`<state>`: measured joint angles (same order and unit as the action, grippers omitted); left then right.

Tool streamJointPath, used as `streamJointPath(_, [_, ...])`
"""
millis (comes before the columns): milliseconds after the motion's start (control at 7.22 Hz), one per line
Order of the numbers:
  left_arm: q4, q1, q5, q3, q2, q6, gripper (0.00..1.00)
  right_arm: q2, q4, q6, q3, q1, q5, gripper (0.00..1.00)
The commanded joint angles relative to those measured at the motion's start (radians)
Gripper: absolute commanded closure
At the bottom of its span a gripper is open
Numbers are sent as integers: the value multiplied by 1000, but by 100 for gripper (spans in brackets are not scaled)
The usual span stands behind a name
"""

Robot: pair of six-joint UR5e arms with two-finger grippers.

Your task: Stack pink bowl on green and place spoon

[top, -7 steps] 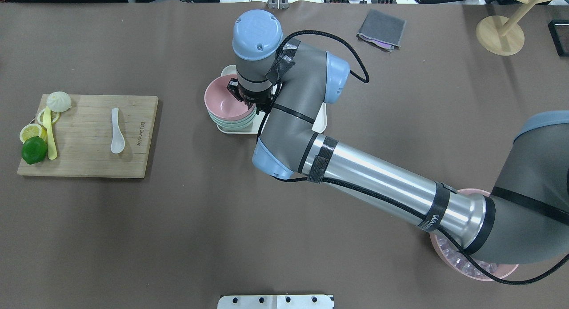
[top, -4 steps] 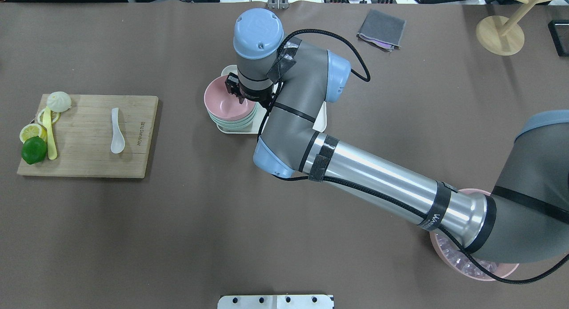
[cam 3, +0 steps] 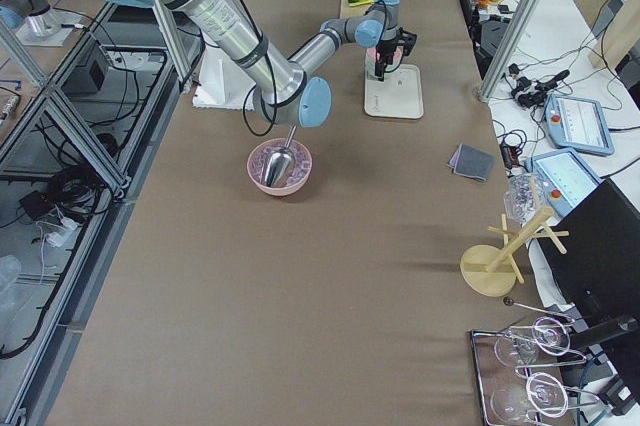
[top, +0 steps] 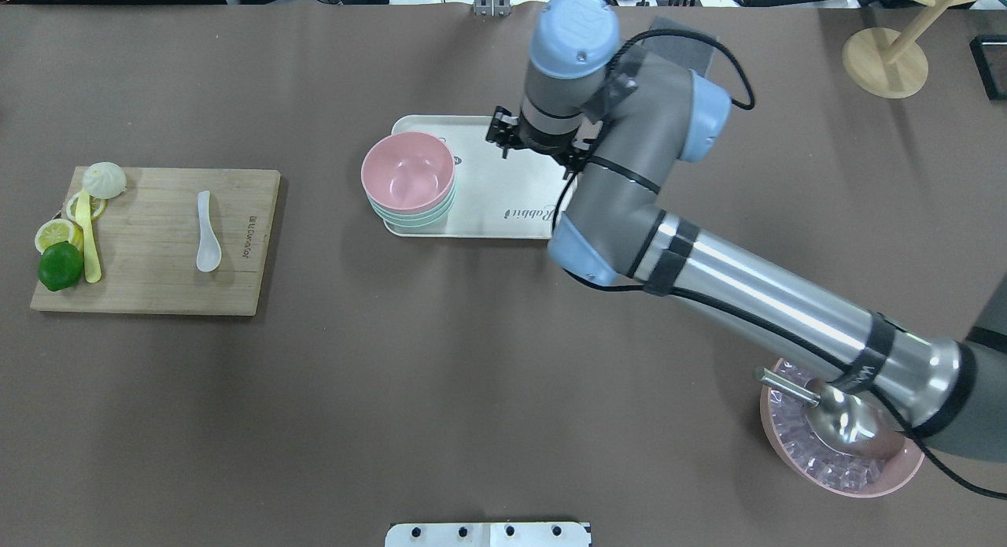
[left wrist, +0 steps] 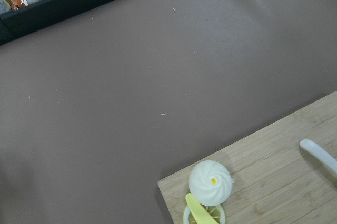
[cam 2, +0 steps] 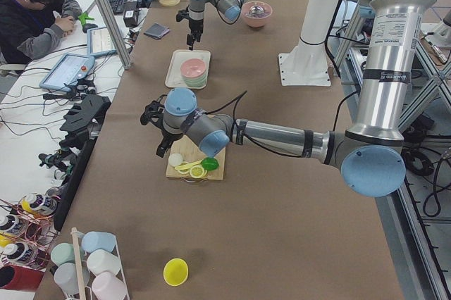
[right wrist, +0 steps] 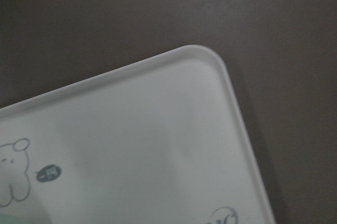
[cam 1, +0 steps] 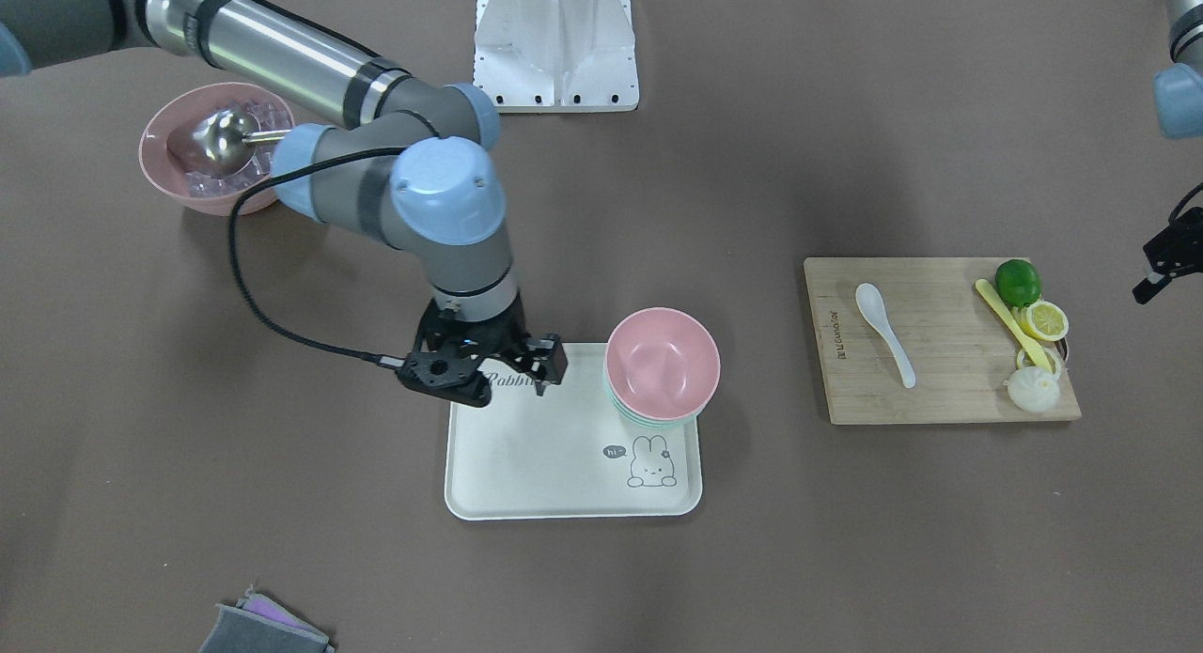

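From my console, the right gripper hangs over the tray with its fingers apart and nothing between them. The right wrist camera shows only the tray's rounded corner and a bit of the rabbit drawing beneath them.

The pink bowl is nested upright on top of the green bowls. That stack stands on the tray's corner to the robot's left of those fingers, near them but not touching.

The white spoon lies flat on the cutting board, well apart from the right fingers and beyond the bowl stack from them. It is much nearer the left gripper, which hovers just off the board's outer end.

The left fingers are spread (only a dark sliver of them shows at the front camera's edge). The left wrist camera looks down on the board's corner, with the bun below it and the spoon's handle tip at the frame's side. A lime and a lemon slice sit on the board's end closest to the left fingers.
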<state>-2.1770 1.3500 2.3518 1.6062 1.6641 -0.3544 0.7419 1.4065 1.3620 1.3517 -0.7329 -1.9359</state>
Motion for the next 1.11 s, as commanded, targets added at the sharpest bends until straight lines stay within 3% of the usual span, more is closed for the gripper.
streamJointPath(0, [-6,-79,-34,23,2,-279,2,161,0,-238,116,-150,-103,0])
streamJointPath(277, [-96,-261,-235,44,2,-577,2,258,-9,-494,132,-293,-228,0])
streamJointPath(554, [-99,-415,-423,44,3,-696,2,391,-17,-717,158,-408,-282,0])
streamJointPath(831, [-99,-491,-495,43,3,-727,2,509,-6,-950,155,-558,-403,0])
streamJointPath(970, [-95,-526,-535,38,23,-785,4,563,-7,-999,150,-604,-403,0])
